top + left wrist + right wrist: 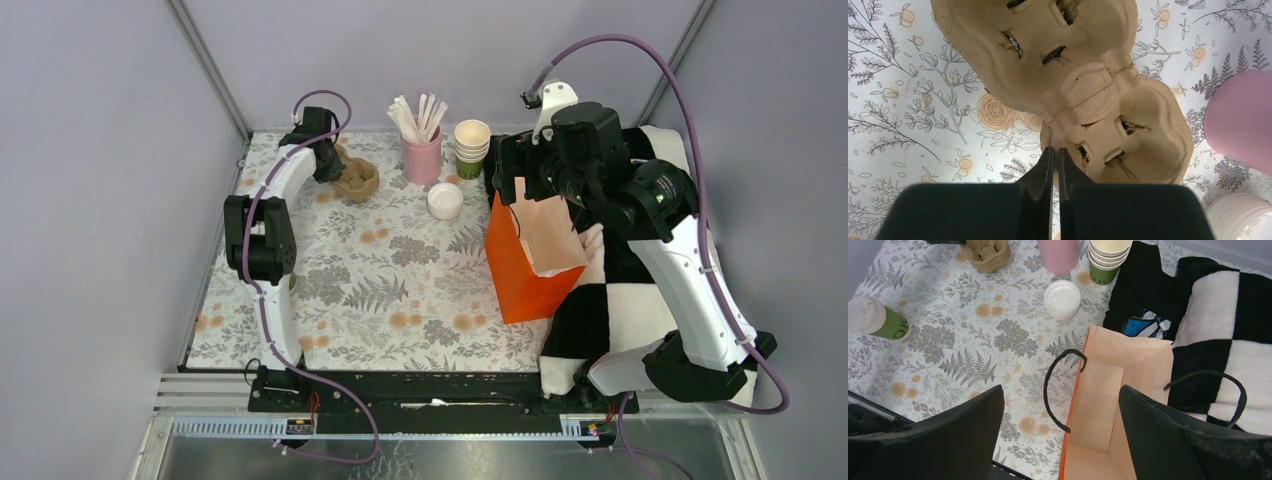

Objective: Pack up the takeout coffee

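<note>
takeout coffee [878,321]: green cup with its white lid on, standing upright; long axis vertical, lid up; it sits on the left side of the table [400,290] at mid-depth, well apart from the other items; in the top view the left arm [262,240] covers nearly all of it, only a green sliver shows beside the elbow; left gripper [1055,150] is at the far-left corner, jaws clenched on the near rim of the cardboard cup carrier [1083,85]; pink cup [422,160] of white sticks is just right of the carrier, cup stack [471,148] right of that, white lids [445,200] in front of both; orange bag [515,265] stands upright, mouth open, against the checkered blanket [620,300]; right gripper [1058,390] hangs over the bag mouth, jaws spread wide, holding nothing
</note>
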Controlling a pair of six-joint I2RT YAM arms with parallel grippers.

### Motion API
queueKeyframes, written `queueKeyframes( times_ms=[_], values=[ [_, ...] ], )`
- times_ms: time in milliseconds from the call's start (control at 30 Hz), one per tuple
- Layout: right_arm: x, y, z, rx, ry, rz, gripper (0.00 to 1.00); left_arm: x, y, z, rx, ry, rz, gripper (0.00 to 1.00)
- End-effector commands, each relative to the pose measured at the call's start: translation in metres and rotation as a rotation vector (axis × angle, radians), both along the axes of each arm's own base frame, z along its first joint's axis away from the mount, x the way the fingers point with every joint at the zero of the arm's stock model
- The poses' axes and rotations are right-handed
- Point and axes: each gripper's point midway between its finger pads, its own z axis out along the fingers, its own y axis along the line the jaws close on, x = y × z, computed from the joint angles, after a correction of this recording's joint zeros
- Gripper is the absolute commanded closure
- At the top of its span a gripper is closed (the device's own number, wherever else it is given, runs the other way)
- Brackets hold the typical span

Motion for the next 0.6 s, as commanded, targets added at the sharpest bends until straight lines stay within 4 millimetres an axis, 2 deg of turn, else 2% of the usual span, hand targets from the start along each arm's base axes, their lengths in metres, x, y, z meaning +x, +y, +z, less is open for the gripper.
queueKeyframes(
  times_ms=[0,233,400,567],
  values=[
    [0.004,-0.002,0.006,0.004,-0.028,-0.013,0.09,0.007,0.002,0.043,0.012,-0.122,0.006,1.00],
    [0.004,0.001,0.007,0.017,-0.027,-0.004,0.10,-0.003,0.005,0.068,-0.001,-0.166,0.049,1.00],
    [0.003,0.004,0.010,0.031,-0.031,0.008,0.10,-0.012,0.007,0.094,-0.013,-0.215,0.072,1.00],
    [0.002,0.008,0.011,0.047,-0.026,0.026,0.10,-0.019,0.005,0.109,-0.035,-0.236,0.058,1.00]
  ],
)
